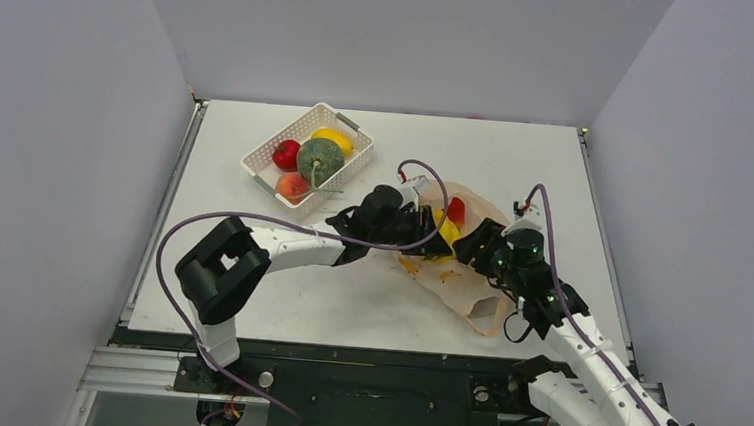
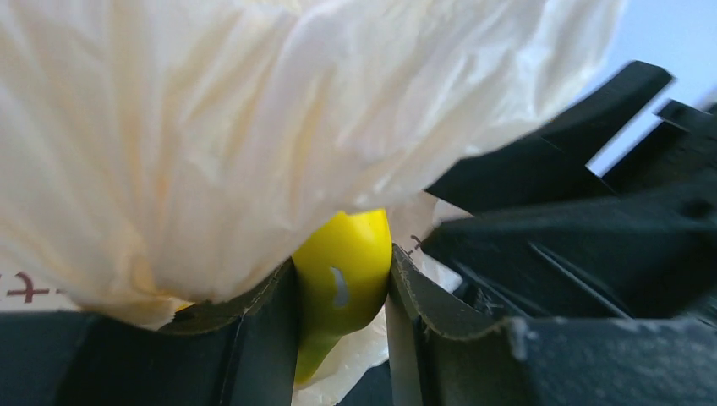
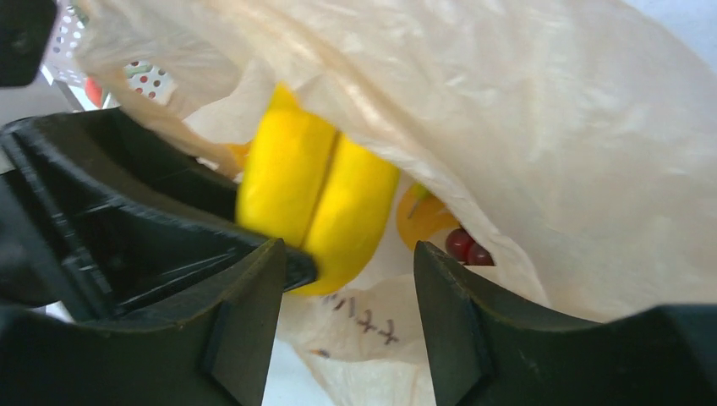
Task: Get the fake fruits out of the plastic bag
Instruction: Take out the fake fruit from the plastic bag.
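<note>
Top external: white table (image 1: 478,150), grey walls (image 1: 386,33); left gripper (image 2: 342,292) grips bananas (image 3: 317,199), right gripper (image 3: 348,271) gapes

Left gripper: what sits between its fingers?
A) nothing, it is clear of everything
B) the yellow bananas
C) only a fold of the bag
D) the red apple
B: in the left wrist view the left gripper has both fingers pressed against the yellow bananas, just under the edge of the plastic bag.
</note>
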You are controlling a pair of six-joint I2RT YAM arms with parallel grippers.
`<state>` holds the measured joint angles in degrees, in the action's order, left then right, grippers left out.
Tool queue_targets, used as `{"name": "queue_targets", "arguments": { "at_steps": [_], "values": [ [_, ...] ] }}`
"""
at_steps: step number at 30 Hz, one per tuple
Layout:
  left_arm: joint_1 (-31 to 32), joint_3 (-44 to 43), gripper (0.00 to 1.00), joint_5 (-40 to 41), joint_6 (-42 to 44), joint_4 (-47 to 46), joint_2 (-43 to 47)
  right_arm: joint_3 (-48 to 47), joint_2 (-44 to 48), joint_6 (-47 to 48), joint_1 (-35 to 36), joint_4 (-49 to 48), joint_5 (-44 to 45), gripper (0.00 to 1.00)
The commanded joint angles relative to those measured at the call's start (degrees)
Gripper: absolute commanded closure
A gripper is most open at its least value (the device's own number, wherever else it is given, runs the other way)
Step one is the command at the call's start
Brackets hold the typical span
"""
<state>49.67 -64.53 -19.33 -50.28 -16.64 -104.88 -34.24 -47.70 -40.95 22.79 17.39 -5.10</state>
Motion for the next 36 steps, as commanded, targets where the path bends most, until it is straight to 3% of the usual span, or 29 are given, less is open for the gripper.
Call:
{"name": "queue_targets", "arguments": {
  "at_steps": [1, 7, 10, 12, 18, 22, 28, 33, 36],
  "values": [
    [-0.87, 2.68, 1.0, -6.54, -3.43, -5.04, 6.66, 3.26, 3.8, 1.51, 0.3, -0.73, 3.6, 0.51],
    [-2.45, 5.75, 1.0, -11.29, -7.9, -9.08, 10.84, 7.63, 5.83, -1.09, 0.12, -2.29, 6.25, 0.63],
    [-2.64, 7.51, 1.0, -11.08, -9.28, -10.57, 14.12, 8.93, 4.35, -2.1, 0.12, -5.46, 5.67, 0.85],
    [-2.82, 7.65, 1.0, -11.64, -9.88, -10.62, 15.82, 9.75, 3.54, -2.64, 0.19, -7.09, 5.58, 0.87],
    [-2.92, 7.9, 1.0, -11.91, -12.72, -15.36, 17.59, 10.31, -0.47, -2.26, 2.08, -12.98, 0.79, 0.88],
    [-2.87, 8.01, 1.0, -12.52, -15.45, -19.24, 15.57, 9.33, -2.01, -2.17, 5.07, -11.68, 3.96, 0.88],
    [-2.77, 10.85, 1.0, -16.89, -23.4, -28.14, 14.02, 8.55, -3.9, -3.56, 2.8, -10.51, 9.12, 0.87],
    [-2.25, 15.74, 1.0, -22.22, -19.74, -21.16, 17.62, 5.16, -8.76, -2.66, -2.97, -9.97, 8.04, 0.88],
    [-1.68, 17.53, 1.0, -24.01, -11.5, -7.89, 22.55, 2.27, -11.56, -2.9, -4.83, -8.59, 10.34, 0.88]
  ]
}}
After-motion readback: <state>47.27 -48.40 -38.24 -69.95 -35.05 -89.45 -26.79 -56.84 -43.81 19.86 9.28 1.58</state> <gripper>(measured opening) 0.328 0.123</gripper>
